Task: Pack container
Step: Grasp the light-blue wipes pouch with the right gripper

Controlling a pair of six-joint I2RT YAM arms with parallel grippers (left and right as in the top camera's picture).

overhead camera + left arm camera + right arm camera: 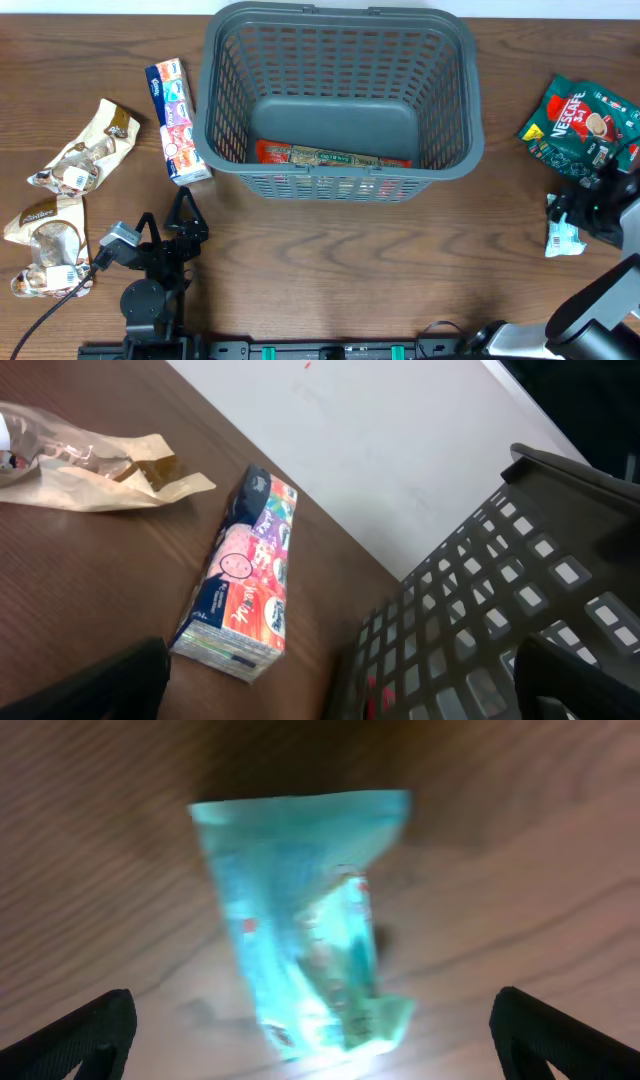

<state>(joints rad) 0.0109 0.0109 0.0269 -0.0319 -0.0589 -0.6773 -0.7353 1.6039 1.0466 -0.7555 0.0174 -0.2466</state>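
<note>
The dark grey slotted basket [340, 95] stands at the table's back centre, with a red and green packet [330, 156] lying along its near wall. My left gripper [185, 215] is open and empty, just in front of the basket's left near corner [480, 590], next to a colourful tissue pack [177, 120] [245, 575]. My right gripper [575, 215] is open at the far right, hovering over a pale teal packet [310, 920] [563, 238] that lies flat on the table between the fingers.
A green Nescafe bag [585, 120] lies at the back right. Two tan snack bags [85, 150] [45, 245] lie at the left edge; one shows in the left wrist view [90, 470]. The table is brown wood.
</note>
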